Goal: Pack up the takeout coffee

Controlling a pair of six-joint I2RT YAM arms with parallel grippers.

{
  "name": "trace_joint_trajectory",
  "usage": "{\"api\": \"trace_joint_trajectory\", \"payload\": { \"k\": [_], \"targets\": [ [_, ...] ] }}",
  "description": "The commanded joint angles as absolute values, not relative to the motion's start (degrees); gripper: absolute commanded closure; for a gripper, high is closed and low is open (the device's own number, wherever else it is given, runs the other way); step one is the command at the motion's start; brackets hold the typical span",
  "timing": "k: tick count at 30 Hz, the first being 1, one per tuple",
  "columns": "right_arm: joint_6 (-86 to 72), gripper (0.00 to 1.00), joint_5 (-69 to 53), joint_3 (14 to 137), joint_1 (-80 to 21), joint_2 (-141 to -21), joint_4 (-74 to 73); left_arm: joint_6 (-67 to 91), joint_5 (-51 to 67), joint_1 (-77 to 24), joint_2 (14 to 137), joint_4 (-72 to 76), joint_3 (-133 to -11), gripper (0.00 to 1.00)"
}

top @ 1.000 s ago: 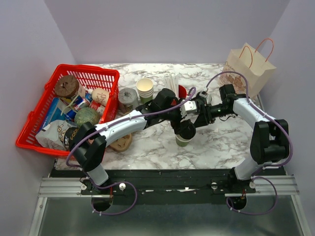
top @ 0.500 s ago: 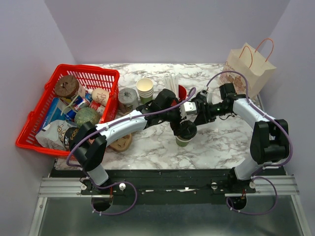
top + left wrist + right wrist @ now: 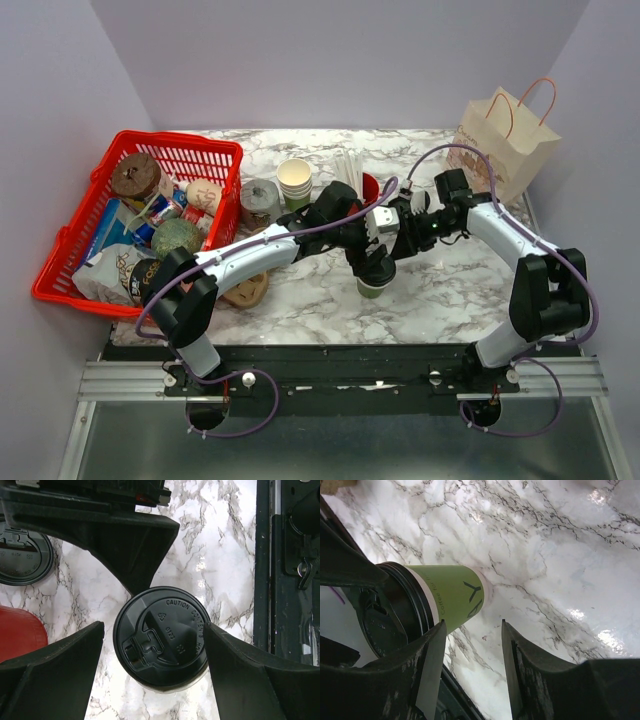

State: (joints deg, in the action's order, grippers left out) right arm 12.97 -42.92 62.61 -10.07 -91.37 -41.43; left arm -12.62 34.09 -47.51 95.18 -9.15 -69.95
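Left wrist view looks straight down on the coffee [image 3: 161, 639], capped and upright on the table [image 3: 220, 555] between the two arms. The left gripper [image 3: 151, 627] hangs over it with jaws spread wide on either side, touching nothing. The right gripper [image 3: 472, 630] sits low beside the cup wall, half open and empty, probably lining up a side grip for carrying toward the paper bag [image 3: 505, 135].

Takeout coffee [image 3: 374, 281] upright mid-table [image 3: 440, 290], between the left gripper's [image 3: 154, 650] fingers; right gripper [image 3: 472, 626] just beside, on its right. Basket [image 3: 178, 139] far left, paper bag [image 3: 505, 140] back right, stacked cups [image 3: 294, 180] behind.
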Motion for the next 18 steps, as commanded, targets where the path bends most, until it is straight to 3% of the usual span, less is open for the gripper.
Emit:
{"api": "trace_joint_trajectory", "payload": {
  "k": [1, 18],
  "targets": [
    [13.6, 0.44, -38.6, 62.1, -11.7, -88.9, -40.6, -12.2, 35.5, -47.9, 95.3, -8.3, -70.0, 0.13],
    [13.4, 0.44, -33.4, 62.5, -14.2, -88.7, -41.0, -12.7, 33.5, -47.8, 92.4, -9.2, -67.1, 0.13]
  ]
}}
